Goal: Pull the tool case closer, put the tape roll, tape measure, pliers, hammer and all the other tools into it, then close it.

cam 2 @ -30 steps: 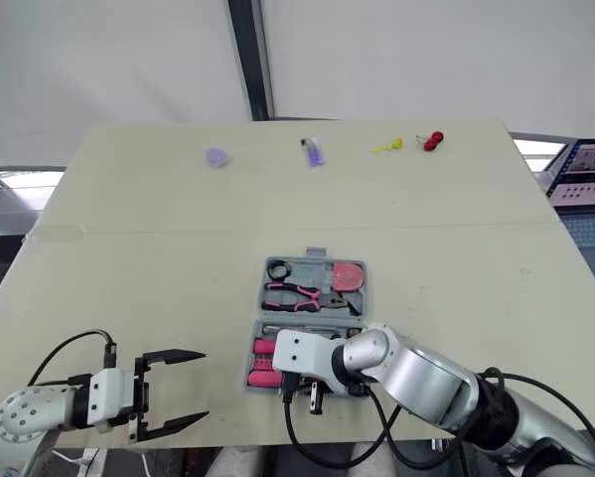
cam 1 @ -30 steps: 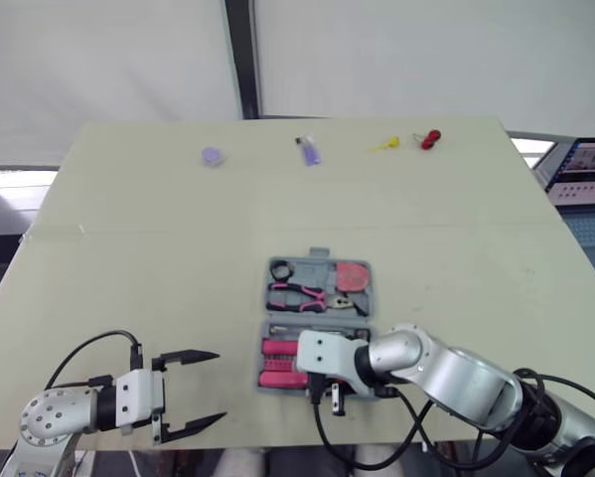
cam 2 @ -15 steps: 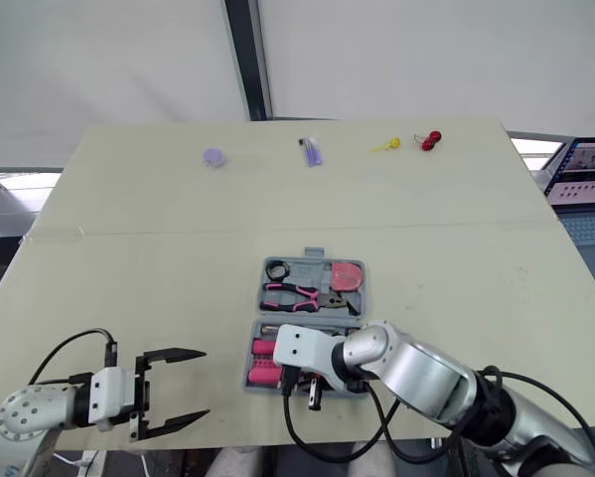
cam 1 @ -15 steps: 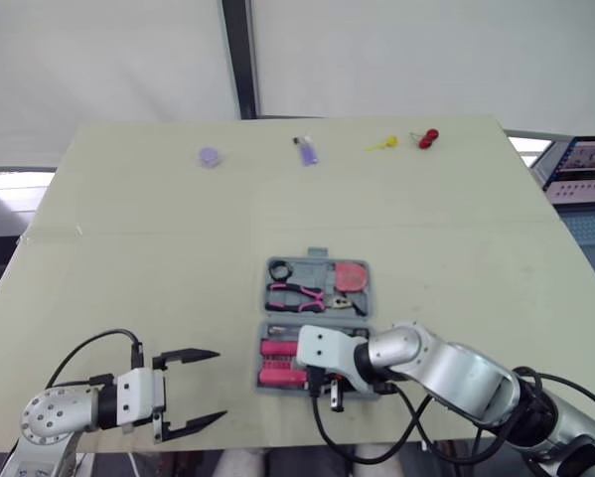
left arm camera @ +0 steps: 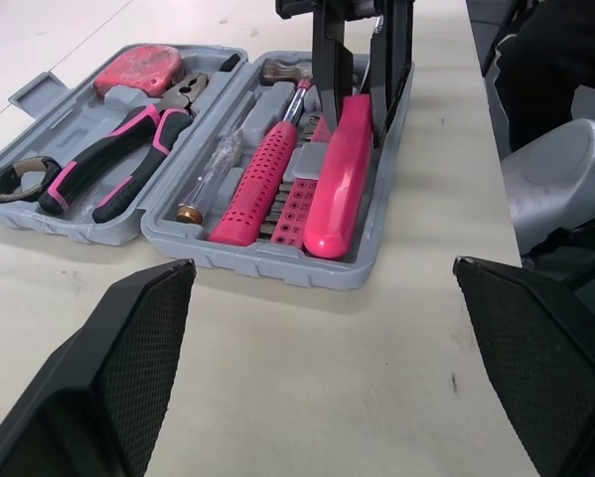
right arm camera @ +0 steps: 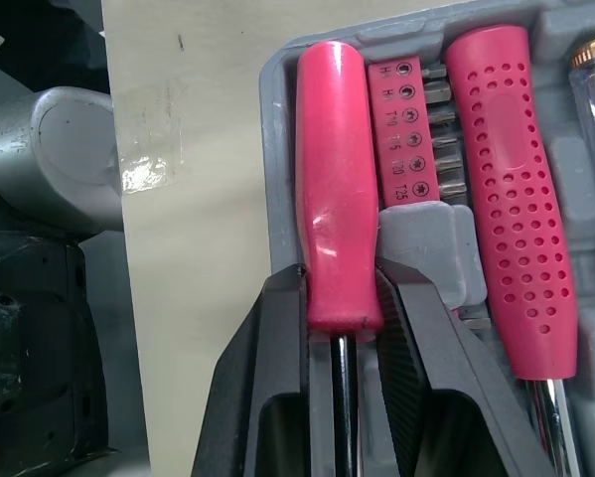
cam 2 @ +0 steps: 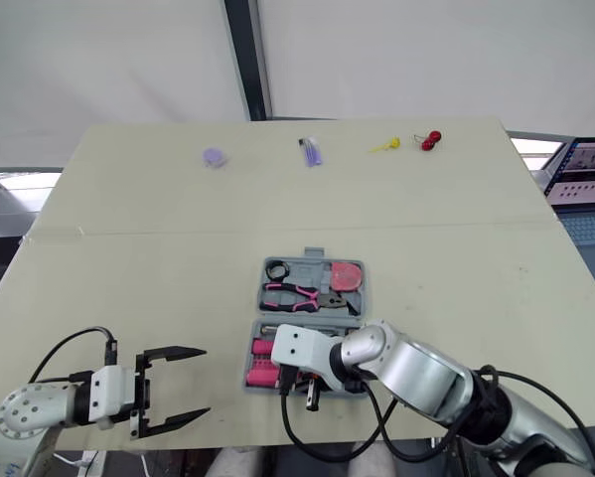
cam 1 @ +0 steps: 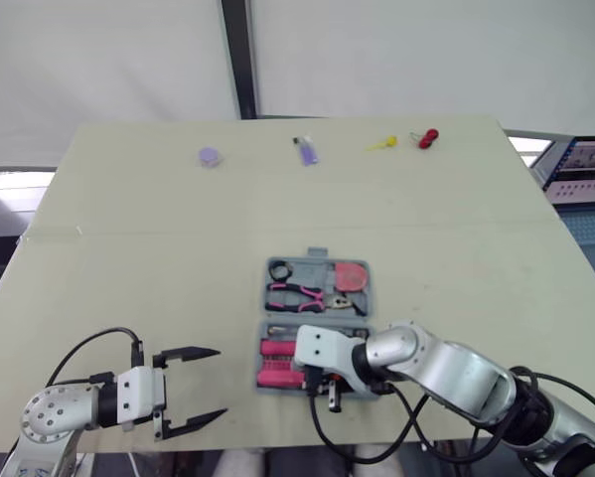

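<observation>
1. Right gripper (right arm camera: 342, 290): its two black fingers pinch the shaft end of the pink-handled screwdriver (right arm camera: 339, 199), one on each side of the handle.
2. The screwdriver lies in the slot along the outer edge of the tool case (left arm camera: 267, 266), in the half nearer the robot.
3. Beside it in that half sit the pink bit strip (right arm camera: 411, 129), then the hammer (right arm camera: 501, 179) with its perforated pink grip, then a clear-handled screwdriver (left arm camera: 210, 179).
4. The far half holds the pliers (left arm camera: 118, 164) with pink-and-black handles, in front of the black tape roll (left arm camera: 14, 179) and the red tape measure (left arm camera: 138, 72).
5. The case lies open and flat on the table (cam 1: 158, 248), near the front edge (lid not closed).
6. Left gripper (cam 1: 222, 383): fingers spread wide, holding nothing, well to the left of the case and pointing toward it.
7. Along the far edge of the table are a purple disc (cam 1: 210, 156), a small purple item (cam 1: 307, 151), a yellow item (cam 1: 381, 144) and a red item (cam 1: 428, 137); all are too small to name.
</observation>
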You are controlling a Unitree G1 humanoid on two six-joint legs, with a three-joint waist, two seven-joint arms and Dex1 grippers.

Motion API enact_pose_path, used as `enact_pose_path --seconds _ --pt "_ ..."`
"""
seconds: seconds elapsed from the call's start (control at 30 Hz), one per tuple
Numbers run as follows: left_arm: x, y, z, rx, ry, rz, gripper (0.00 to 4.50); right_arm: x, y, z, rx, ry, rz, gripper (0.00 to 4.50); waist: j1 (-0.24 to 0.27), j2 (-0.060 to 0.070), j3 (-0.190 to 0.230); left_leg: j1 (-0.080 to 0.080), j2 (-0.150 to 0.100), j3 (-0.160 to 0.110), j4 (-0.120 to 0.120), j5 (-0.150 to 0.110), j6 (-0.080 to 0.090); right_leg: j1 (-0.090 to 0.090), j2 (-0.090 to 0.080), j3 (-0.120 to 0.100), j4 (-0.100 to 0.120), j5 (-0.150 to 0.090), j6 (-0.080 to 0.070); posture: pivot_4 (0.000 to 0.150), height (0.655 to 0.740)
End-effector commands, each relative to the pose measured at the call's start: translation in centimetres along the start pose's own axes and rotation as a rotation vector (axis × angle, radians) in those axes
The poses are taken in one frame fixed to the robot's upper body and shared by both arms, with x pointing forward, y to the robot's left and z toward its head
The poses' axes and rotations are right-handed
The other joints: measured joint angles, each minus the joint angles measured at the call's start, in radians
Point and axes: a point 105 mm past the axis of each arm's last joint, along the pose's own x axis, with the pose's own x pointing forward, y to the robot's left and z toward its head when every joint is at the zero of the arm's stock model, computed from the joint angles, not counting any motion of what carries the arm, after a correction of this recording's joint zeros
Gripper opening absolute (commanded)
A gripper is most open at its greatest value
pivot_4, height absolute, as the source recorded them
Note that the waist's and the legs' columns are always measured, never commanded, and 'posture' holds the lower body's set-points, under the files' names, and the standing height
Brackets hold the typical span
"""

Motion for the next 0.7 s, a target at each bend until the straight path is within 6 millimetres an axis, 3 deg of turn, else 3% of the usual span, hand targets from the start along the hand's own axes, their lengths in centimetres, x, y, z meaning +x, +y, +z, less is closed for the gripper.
enact_pose_path --seconds 0.03,0.27,0.3,0.33,0.6,0.7 --pt "0.0 -0.1 0.2 0.008 -0.002 -0.002 4.50 -0.3 0.0 0.9 -0.013 -0.032 0.001 0.39 0.000 0.000 0.000 0.000 0.000 0.000 0.000 0.000 0.000 0.000 0.000 0.000 0.000 0.000 0.000 0.150 0.7400" --pt "0.1 -0.1 0.2 0.011 -0.002 -0.003 4.50 -0.4 -0.3 1.0 -0.014 -0.035 -0.010 0.39 0.000 0.000 0.000 0.000 0.000 0.000 0.000 0.000 0.000 0.000 0.000 0.000 0.000 0.000 0.000 0.150 0.7400" --pt "0.1 -0.1 0.2 0.011 -0.001 -0.004 4.50 -0.4 -0.4 1.0 -0.016 -0.036 -0.013 1.45 0.000 0.000 0.000 0.000 0.000 0.000 0.000 0.000 0.000 0.000 0.000 0.000 0.000 0.000 0.000 0.150 0.7400" --pt "0.1 -0.1 0.1 0.011 -0.001 -0.004 4.50 -0.5 -0.4 1.0 -0.017 -0.037 -0.015 1.79 0.000 0.000 0.000 0.000 0.000 0.000 0.000 0.000 0.000 0.000 0.000 0.000 0.000 0.000 0.000 0.150 0.7400" --pt "0.5 -0.1 0.1 0.008 -0.005 -0.007 4.50 -1.1 -0.2 1.1 -0.030 -0.044 -0.013 1.79 0.000 0.000 0.000 0.000 0.000 0.000 0.000 0.000 0.000 0.000 0.000 0.000 0.000 0.000 0.000 0.150 0.7400" --pt "0.5 -0.1 0.2 0.007 -0.007 -0.007 4.50 -2.4 0.2 1.5 -0.027 -0.084 -0.003 1.79 0.001 0.000 0.000 0.000 0.000 0.000 0.000 0.000 0.000 0.000 0.000 0.000 0.000 0.000 0.000 0.150 0.7400"
